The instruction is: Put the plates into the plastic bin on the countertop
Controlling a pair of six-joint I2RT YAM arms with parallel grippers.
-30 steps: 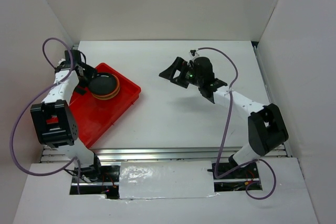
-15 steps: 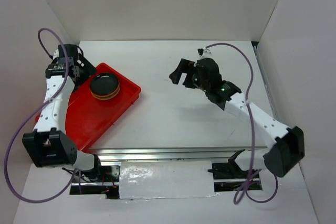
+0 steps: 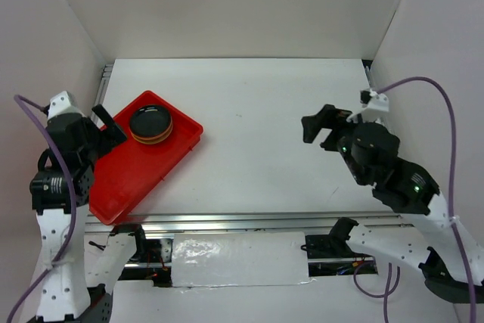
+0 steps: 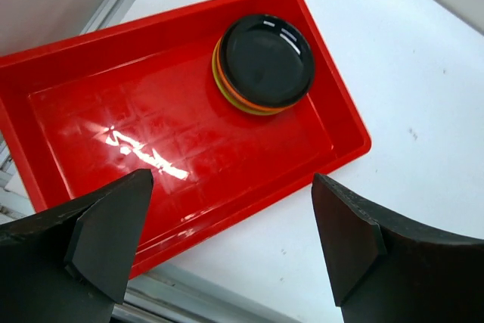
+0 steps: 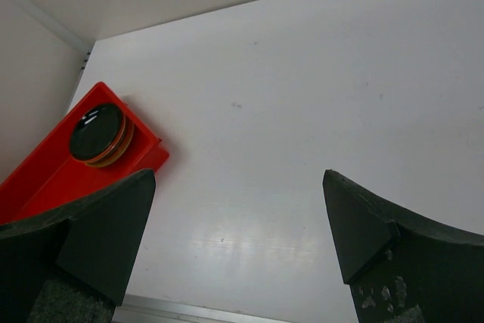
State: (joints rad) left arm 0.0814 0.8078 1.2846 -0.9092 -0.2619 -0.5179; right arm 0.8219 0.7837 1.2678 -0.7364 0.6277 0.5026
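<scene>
The plates (image 3: 150,124) sit in one stack in the far corner of the red plastic bin (image 3: 128,175), a black plate (image 4: 263,64) on top with orange and lime-green rims showing beneath. The bin lies at an angle on the left of the white countertop (image 3: 265,126). My left gripper (image 3: 106,128) hovers open at the bin's left side, raised and apart from the stack; in its wrist view the left gripper (image 4: 231,179) holds nothing. My right gripper (image 3: 321,126) hangs open and empty over the bare right half. The right wrist view shows the right gripper (image 5: 239,179), the stack (image 5: 100,134) and the bin (image 5: 38,179) far off.
A metal rail (image 3: 242,221) runs along the near edge, and another rail (image 3: 106,73) shows at the far left corner. White walls close in the back and both sides. Purple cables loop from each arm.
Both arms have pulled back towards the near edge and risen. The left gripper left the bin's far-left corner; the right gripper swung from the middle to the right. The stack stayed put.
</scene>
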